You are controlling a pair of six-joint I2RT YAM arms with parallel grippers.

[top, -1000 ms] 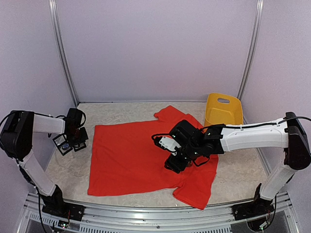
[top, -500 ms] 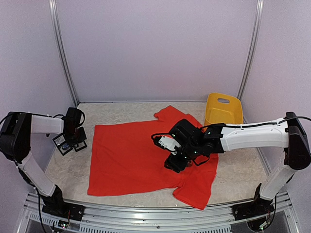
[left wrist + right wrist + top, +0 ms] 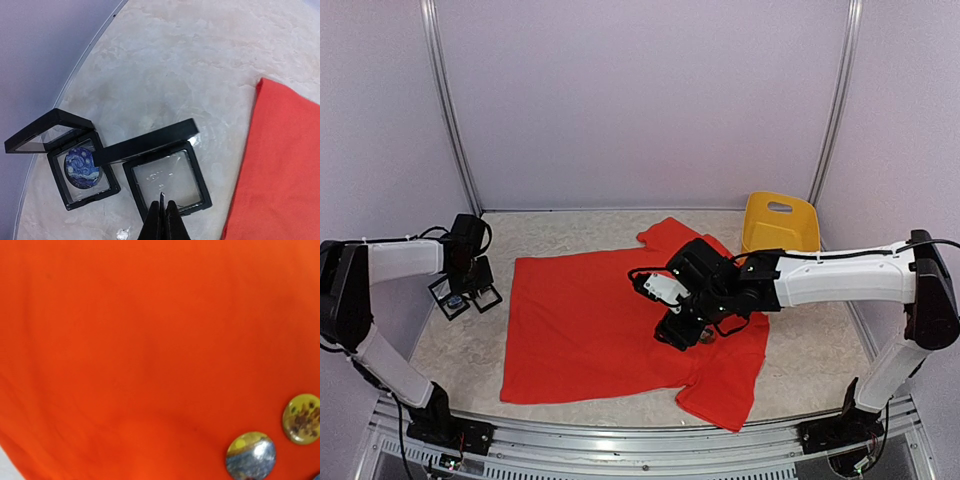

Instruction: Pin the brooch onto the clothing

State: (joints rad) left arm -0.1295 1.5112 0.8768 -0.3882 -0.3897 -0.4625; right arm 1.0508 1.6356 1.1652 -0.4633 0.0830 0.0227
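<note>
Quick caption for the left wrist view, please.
Shut left gripper at empty case, blue brooch in neighbouring case, red T-shirt at right.

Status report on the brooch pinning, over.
Left pincer shut over empty black square box. Right pincer open, low over red fabric T-shirt. Yellow round brooch and silver-blue round brooch on shirt; blue round brooch boxed. Nothing blocking.

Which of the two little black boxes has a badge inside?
The black box farther from the red T-shirt: a round blue swirly brooch lies in it. The box nearer the shirt looks empty.
</note>
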